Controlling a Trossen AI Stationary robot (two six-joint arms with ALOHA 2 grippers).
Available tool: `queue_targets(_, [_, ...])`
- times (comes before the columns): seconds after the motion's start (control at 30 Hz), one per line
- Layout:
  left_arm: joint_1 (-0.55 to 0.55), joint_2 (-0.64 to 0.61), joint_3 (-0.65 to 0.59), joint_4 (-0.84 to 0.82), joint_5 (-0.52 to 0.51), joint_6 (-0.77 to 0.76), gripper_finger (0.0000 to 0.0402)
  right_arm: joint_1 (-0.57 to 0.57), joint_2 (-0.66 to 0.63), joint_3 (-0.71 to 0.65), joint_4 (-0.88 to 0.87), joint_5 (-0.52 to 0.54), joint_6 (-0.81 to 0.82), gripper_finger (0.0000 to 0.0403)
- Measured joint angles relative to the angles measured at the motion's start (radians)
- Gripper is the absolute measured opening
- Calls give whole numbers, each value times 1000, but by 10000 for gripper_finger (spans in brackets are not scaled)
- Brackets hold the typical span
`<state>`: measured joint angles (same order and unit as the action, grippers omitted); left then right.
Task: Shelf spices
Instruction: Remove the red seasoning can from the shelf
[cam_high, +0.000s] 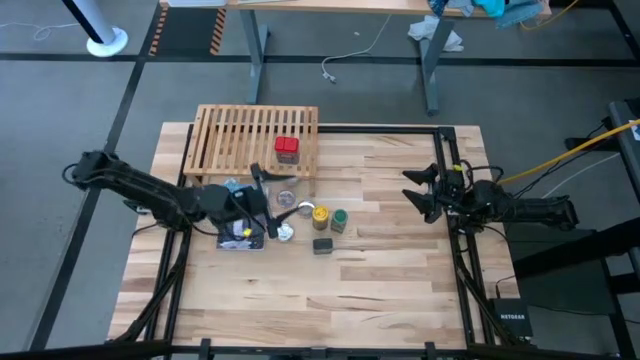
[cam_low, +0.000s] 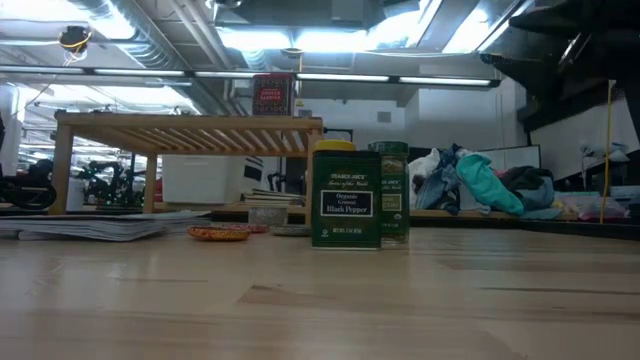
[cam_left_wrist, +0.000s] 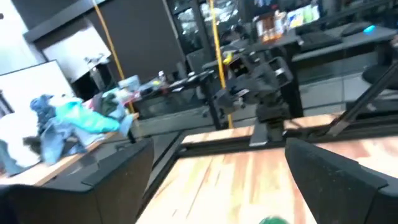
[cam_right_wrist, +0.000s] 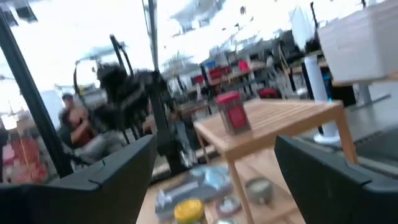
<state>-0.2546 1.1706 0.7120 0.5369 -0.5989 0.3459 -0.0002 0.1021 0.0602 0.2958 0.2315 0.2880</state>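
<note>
The left gripper (cam_high: 272, 188) is spread wide with nothing between its fingers, positioned above the table (cam_high: 400, 290) just beside the shelf's near edge. The right gripper (cam_high: 418, 192) is also spread and empty, near the table's right side. The red tin (cam_high: 287, 150) stands on the shelf (cam_high: 225, 135). The yellow-capped jar (cam_high: 320, 213), green-capped jar (cam_high: 339, 220) and black tin (cam_high: 322, 245) stand on the table, close together.

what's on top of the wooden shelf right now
Only the red tin stands on the shelf, upright near its right end. Its slats hide the table beneath in the high view; the low view shows nothing clearly stored under it.
</note>
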Motion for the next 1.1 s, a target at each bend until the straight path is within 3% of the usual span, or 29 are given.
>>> queue_targets(0.27, [114,-161,0,-296,-2,-87,356,0,343,145,-1,-13,-60,335])
queue_targets(0.53, [214,-255,0,-477,-13,-85,356,-4,828,525,5,39,-351,335])
queue_targets(0.7, [258,-332,0,-632,-49,-127,356,-85,1089,745,-42,35,-404,335])
queue_targets(0.9, [270,-473,0,-852,-71,-196,356,-208,1333,930,-68,-183,-383,335])
queue_targets(1.1, [269,-634,0,-1016,-79,-266,356,-293,1482,1055,-70,-254,-374,335])
